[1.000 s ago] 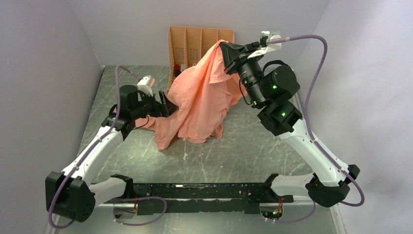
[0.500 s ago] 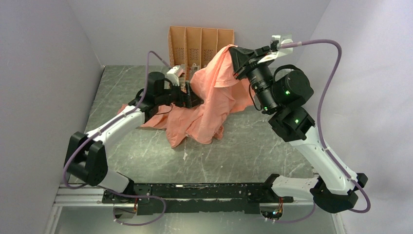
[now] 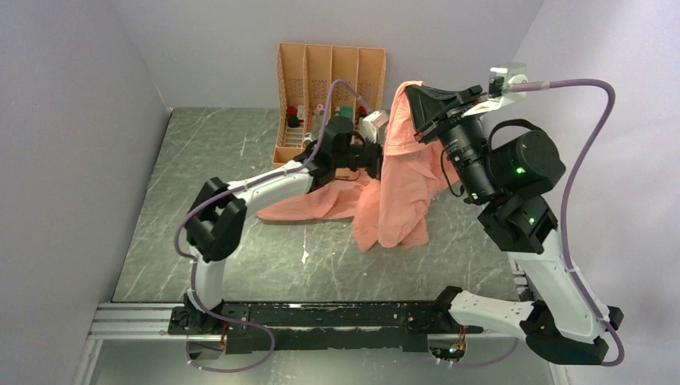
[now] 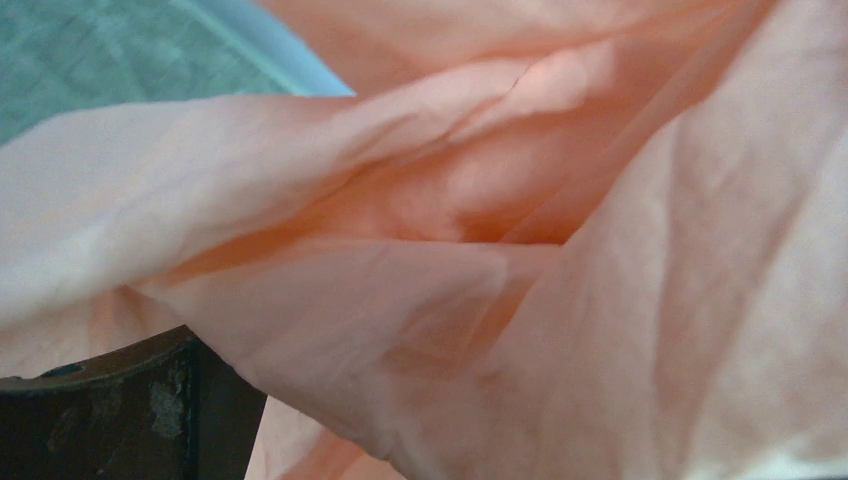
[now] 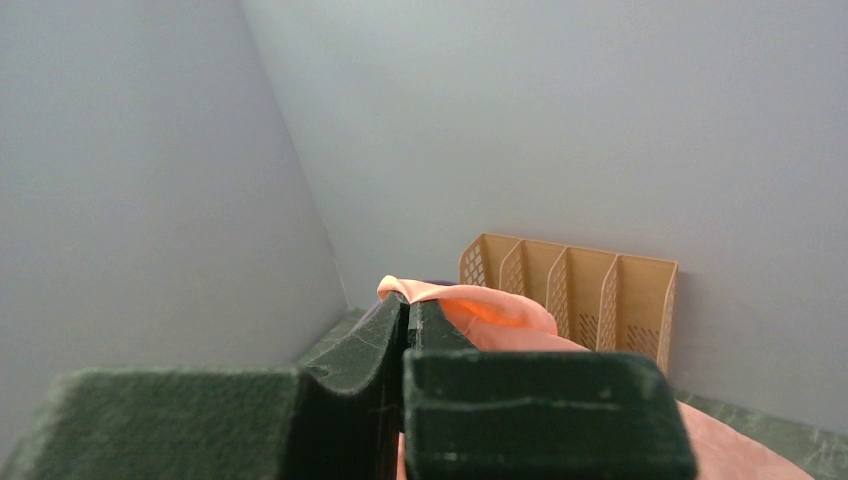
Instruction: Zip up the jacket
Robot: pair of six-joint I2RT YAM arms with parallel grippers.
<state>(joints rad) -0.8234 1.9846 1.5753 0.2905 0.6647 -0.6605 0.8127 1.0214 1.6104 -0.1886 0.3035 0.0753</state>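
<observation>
The salmon-pink jacket [image 3: 401, 176] hangs from my right gripper [image 3: 410, 90], which is shut on its top edge high above the back right of the table. The lower part trails left across the table. In the right wrist view the pads meet on a fold of the jacket [image 5: 490, 310] at the gripper [image 5: 405, 305]. My left gripper [image 3: 375, 156] is pushed into the hanging cloth from the left. In the left wrist view the jacket [image 4: 500, 250] fills the frame. One dark finger [image 4: 100, 420] shows far off centre and the other is hidden. No zipper shows.
The orange four-slot rack [image 3: 329, 68] stands at the back wall behind the left gripper, with small red, white and green items at its foot; it also shows in the right wrist view [image 5: 590, 290]. The grey marbled table [image 3: 240, 265] has walls on three sides.
</observation>
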